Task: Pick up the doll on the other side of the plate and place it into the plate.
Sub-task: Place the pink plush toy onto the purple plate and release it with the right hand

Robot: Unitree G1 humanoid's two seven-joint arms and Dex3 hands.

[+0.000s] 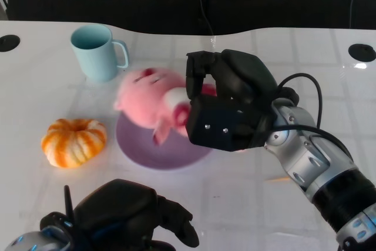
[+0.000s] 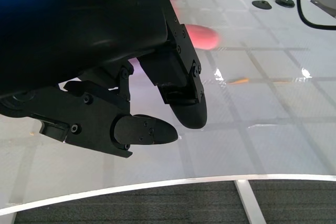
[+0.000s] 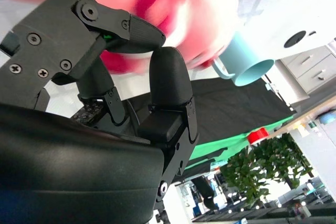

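The pink plush doll (image 1: 150, 98) shows motion-blurred just above the far part of the purple plate (image 1: 147, 152). My right hand (image 1: 229, 107) hovers over the plate's right side, sharp, its fingers arched beside the doll's right end and apart from each other. The right wrist view has the doll (image 3: 199, 19) as a pink blur just beyond the fingertips, with no finger pressed on it. My left hand (image 1: 132, 216) hovers low at the near edge, holding nothing. A pink blur of the doll (image 2: 202, 36) also shows in the left wrist view.
A light blue mug (image 1: 97, 51) stands behind the plate to the left. An orange-and-white pumpkin toy (image 1: 73, 141) lies left of the plate. Black grommets (image 1: 361, 52) sit in the white table (image 1: 264, 204) at the far corners.
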